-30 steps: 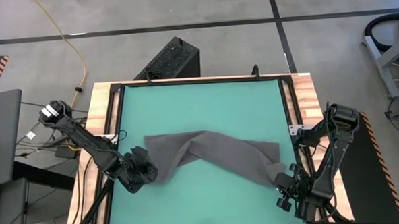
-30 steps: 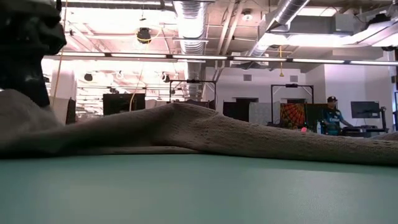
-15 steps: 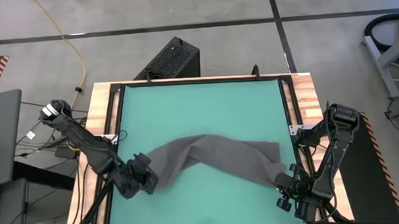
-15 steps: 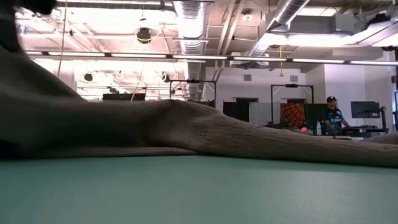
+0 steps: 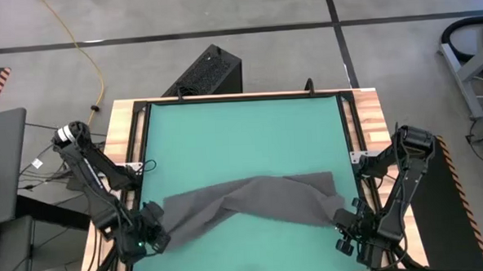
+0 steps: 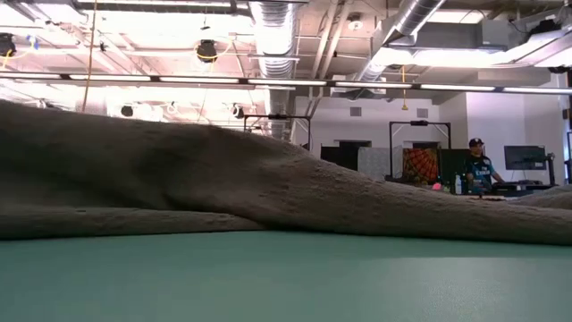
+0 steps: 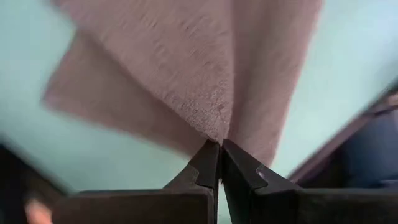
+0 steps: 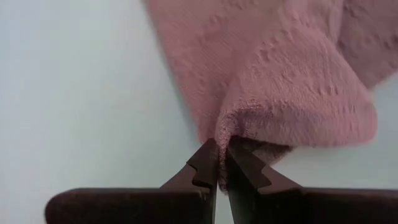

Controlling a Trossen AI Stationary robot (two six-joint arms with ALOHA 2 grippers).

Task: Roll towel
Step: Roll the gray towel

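Both hands pinch the towel (image 5: 252, 202), its white tag hidden.

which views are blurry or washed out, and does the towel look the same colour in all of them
High view: sharp, even light, towel dark grey. Low view: ceiling lights glare white, the towel looms as a dim mass up close. Left wrist view: motion-smeared, towel pinkish, pinched by the left gripper. Right wrist view: sharper, towel also pinkish in the right gripper.

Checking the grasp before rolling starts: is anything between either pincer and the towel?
Nothing visible. The left pincer is shut on one corner of the towel, and the right pincer is shut on the opposite end.
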